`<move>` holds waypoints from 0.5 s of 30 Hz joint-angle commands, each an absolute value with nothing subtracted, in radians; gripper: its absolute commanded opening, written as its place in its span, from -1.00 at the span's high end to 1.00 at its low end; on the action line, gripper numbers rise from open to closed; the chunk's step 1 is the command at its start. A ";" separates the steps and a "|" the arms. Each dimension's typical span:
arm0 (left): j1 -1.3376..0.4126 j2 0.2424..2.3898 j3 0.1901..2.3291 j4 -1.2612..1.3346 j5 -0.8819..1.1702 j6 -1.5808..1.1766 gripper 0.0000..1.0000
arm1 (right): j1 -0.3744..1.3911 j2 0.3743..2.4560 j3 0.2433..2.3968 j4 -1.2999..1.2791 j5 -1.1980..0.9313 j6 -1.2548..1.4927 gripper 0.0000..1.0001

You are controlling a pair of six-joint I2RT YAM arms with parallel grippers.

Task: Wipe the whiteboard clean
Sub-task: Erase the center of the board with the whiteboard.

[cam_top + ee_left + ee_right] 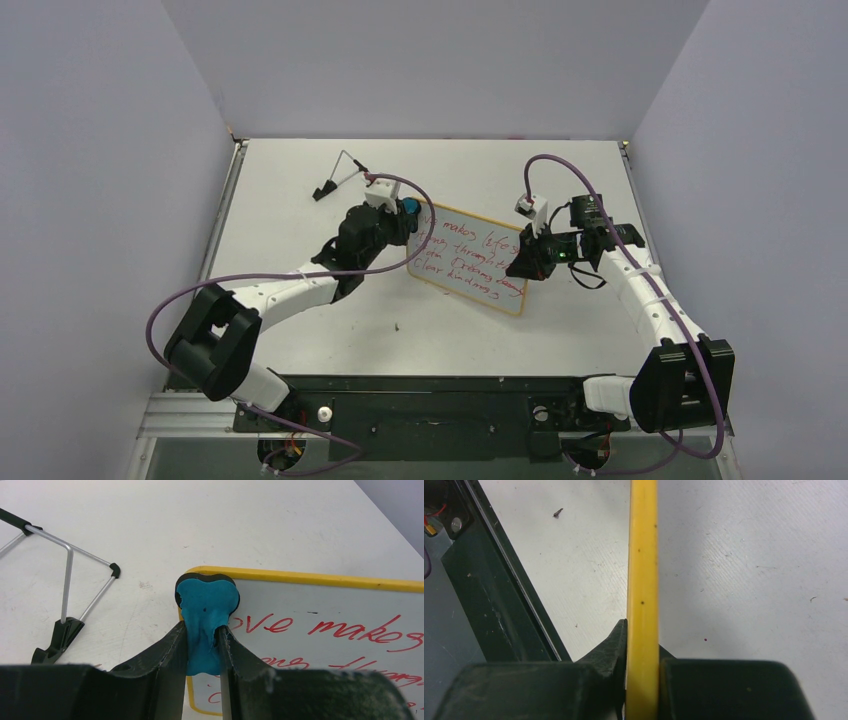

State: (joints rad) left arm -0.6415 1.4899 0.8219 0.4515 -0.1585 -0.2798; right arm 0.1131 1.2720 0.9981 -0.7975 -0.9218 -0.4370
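Left end effector (pixel 202 636) is clamped tight on the blue eraser (pixel 206 611), fingers squeezing its lower half so the wider head bulges out past the fingertips. That head sits right on a rounded corner of the whiteboard (pixel 468 258), overlapping the yellow rim there. The board itself is mid-tabletop (pixel 290 205), angled between the two arms, and red handwriting (pixel 350 627) runs across its white face in several lines, none of it wiped. Over on the other side, the right end effector (pixel 642 647) is closed on the board's opposite edge: from its wrist camera the yellow rim runs straight up between the two dark fingers, seen edge-on. Whether the board lies flat or is tipped up on that side, I can't tell from here. Off toward the far left, the thin wire stand (pixel 338 172) with black feet lies on the tabletop, apart from the board.
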 commanded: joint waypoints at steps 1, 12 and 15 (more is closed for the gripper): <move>-0.644 1.472 0.798 0.506 -0.143 -0.289 1.00 | 0.142 1.253 1.010 -0.856 -0.909 -0.502 1.00; -0.652 1.462 0.659 0.549 -0.143 -0.324 1.00 | 0.144 1.260 1.011 -0.861 -0.914 -0.508 1.00; -0.653 1.447 0.701 0.532 -0.122 -0.312 1.00 | 0.144 1.260 1.011 -0.862 -0.912 -0.508 1.00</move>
